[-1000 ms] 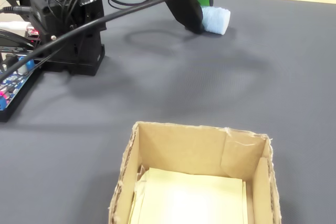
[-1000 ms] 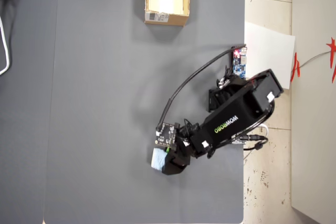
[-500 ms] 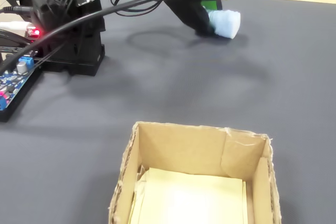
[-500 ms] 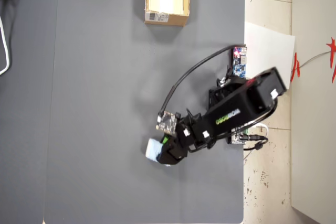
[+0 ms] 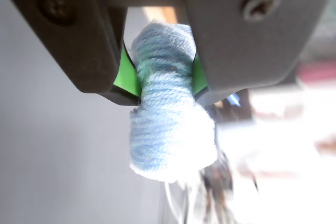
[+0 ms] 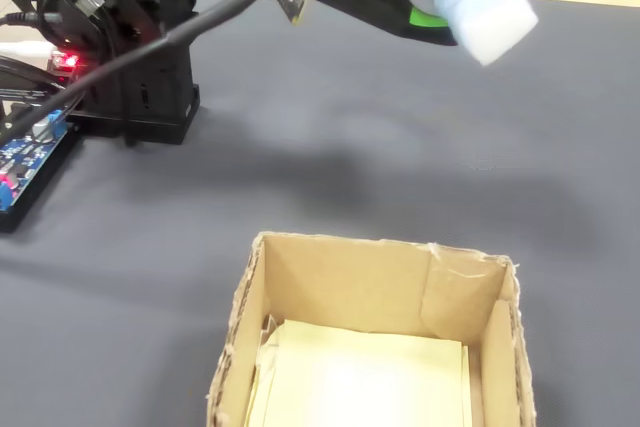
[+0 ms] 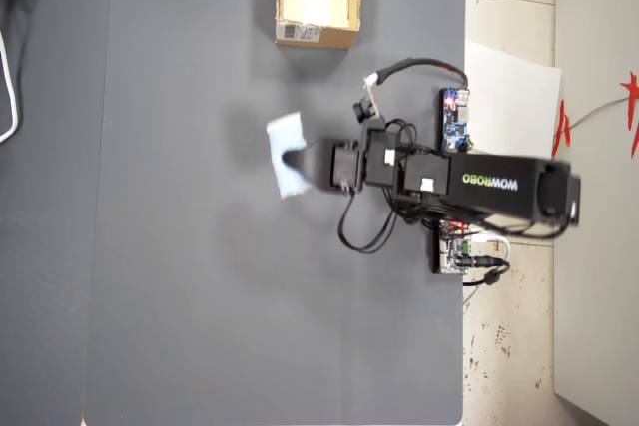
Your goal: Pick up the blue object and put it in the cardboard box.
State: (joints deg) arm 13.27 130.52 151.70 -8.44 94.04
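My gripper (image 5: 163, 85) is shut on the blue object (image 5: 170, 135), a pale blue ribbed soft block pinched at its middle between the green pads. In the fixed view the blue object (image 6: 487, 17) hangs in the air at the end of the gripper (image 6: 448, 15), well above the dark mat and beyond the cardboard box (image 6: 350, 282). The box is open at the top with a pale sheet inside. In the overhead view the blue object (image 7: 287, 155) sits at the gripper (image 7: 300, 161) tip near the mat's middle. The cardboard box (image 7: 317, 33) stands at the top edge, label side facing the arm.
The arm's black base (image 6: 140, 67) and loose cables stand at the fixed view's left. A small blue circuit board (image 7: 456, 119) lies beside the arm at the mat's right edge, also in the fixed view as a blue circuit board (image 6: 30, 152). White paper (image 7: 514, 97) lies on the floor.
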